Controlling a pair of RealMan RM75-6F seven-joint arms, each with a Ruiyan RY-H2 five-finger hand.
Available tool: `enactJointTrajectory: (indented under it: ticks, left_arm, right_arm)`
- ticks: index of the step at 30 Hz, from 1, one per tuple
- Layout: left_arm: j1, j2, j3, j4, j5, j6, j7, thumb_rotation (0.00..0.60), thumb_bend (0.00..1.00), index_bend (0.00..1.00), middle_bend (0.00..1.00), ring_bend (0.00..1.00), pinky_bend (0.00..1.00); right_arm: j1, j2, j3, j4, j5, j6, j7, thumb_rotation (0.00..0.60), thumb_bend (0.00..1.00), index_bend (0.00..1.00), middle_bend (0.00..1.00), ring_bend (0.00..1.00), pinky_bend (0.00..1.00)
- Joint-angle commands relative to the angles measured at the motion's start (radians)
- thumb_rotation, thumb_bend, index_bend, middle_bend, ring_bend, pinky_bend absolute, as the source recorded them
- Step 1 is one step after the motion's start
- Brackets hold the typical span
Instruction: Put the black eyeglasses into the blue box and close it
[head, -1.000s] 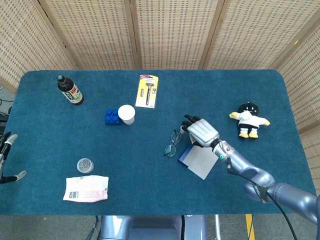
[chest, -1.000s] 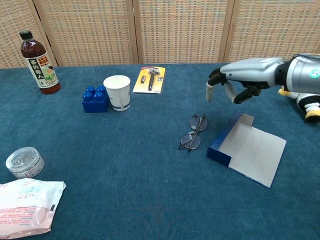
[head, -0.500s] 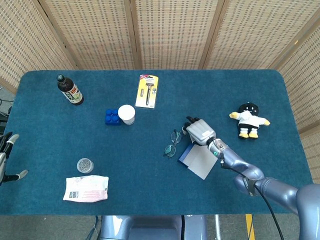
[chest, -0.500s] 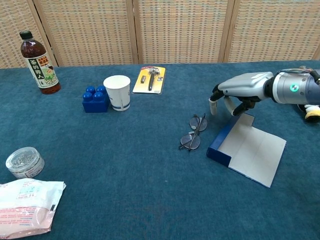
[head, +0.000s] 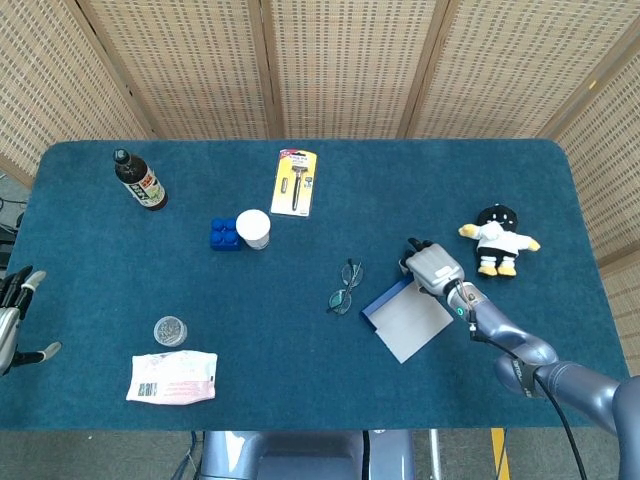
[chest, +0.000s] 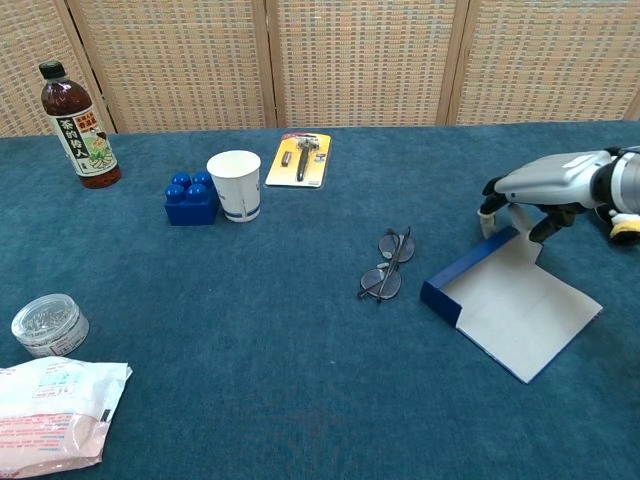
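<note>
Your right hand (chest: 530, 192) grips the flat blue cardboard box's (chest: 512, 305) far corner; the black wire-rimmed eyeglasses (chest: 388, 264) lie leftward, long axis pointing toward the table's far edge.

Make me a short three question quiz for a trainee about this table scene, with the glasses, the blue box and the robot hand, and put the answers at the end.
1. True or false: the black eyeglasses already lie inside the blue box.
2. Multiple choice: what stands right beside the white paper cup? A) a plush toy B) a blue toy brick C) a round tin
3. Fill in: the right robot hand is at the far ____ of the open box.

Key
1. False: they lie on the table, left of the box in the chest view.
2. B
3. edge
</note>
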Motion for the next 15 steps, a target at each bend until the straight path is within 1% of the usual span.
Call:
enactJointTrajectory:
  ticks: [1, 7, 15]
  left_arm:
    - [-0.001, -0.003, 0.002, -0.003, 0.002, 0.001, 0.008, 0.6, 0.0, 0.0, 0.0, 0.0, 0.0]
    - [-0.005, -0.008, 0.005, -0.004, 0.005, -0.001, 0.022, 0.6, 0.0, 0.0, 0.0, 0.0, 0.0]
    - [-0.01, -0.01, 0.009, -0.008, 0.012, -0.004, 0.035, 0.6, 0.0, 0.0, 0.0, 0.0, 0.0]
  right_arm:
    - [-0.011, 0.027, -0.016, -0.012, -0.003, 0.004, 0.0, 0.6, 1.0, 0.37, 0.28, 0.05, 0.18]
    - [-0.023, 0.083, -0.049, -0.042, -0.008, -0.004, -0.013, 0.6, 1.0, 0.37, 0.28, 0.05, 0.18]
    - [-0.021, 0.181, -0.089, -0.142, 0.015, -0.064, -0.04, 0.6, 1.0, 0.37, 0.28, 0.05, 0.18]
